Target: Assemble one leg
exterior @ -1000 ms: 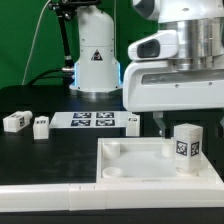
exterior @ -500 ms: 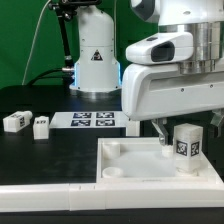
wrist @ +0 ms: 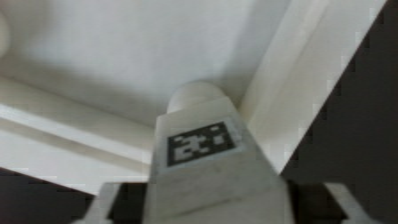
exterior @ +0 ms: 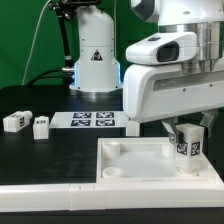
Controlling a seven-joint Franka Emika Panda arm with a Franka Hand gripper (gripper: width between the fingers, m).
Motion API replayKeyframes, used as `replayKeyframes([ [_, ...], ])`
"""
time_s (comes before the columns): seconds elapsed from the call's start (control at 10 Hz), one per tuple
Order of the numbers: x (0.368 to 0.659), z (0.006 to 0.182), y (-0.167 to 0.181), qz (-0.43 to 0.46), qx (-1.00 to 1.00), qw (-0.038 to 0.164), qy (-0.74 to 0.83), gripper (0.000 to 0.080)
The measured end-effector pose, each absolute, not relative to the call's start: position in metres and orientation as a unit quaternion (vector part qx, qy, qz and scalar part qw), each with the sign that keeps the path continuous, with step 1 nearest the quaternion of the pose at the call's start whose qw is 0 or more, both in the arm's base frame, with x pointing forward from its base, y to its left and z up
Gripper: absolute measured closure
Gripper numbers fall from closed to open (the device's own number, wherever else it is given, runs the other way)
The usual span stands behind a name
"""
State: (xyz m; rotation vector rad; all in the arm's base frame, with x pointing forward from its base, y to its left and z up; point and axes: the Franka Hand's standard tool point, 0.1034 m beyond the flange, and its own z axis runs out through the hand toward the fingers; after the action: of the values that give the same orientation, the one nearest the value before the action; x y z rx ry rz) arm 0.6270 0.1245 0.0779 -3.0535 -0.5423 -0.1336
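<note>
A leg (exterior: 184, 150), a small white block with a black-and-white tag, stands upright in the near right corner of the white tabletop (exterior: 130, 165). My gripper (exterior: 186, 138) is lowered over it, with one finger on each side of the block's top. In the wrist view the leg (wrist: 205, 140) rises between my fingers (wrist: 116, 205), and a black finger pad shows on each side. The jaws are closing on the leg, with the pads at its sides. The tabletop's inner floor (wrist: 107, 70) lies beneath.
Two loose legs (exterior: 15, 121) (exterior: 41, 126) lie on the black table at the exterior view's left. The marker board (exterior: 90, 120) lies behind the tabletop, with another leg (exterior: 130, 122) at its right end. The robot base stands at the back.
My gripper has turned and started closing, but has barely moved from its place. Its fingers still straddle the upright leg, but are now closer together. The leg has not moved.
</note>
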Motion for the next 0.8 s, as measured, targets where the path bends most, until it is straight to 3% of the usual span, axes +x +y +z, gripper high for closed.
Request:
replayKeyframes([
  [0.1,0.6272,0.0778,0.1231,-0.043,-0.984,0.018,-0.173,0.0506],
  [0.4,0.6266,0.0771,0.1226,-0.039,-0.999,0.026,0.001,0.0506],
  [0.8,0.6266,0.0748,0.1203,-0.037,-0.950,0.053,0.306,0.0506],
])
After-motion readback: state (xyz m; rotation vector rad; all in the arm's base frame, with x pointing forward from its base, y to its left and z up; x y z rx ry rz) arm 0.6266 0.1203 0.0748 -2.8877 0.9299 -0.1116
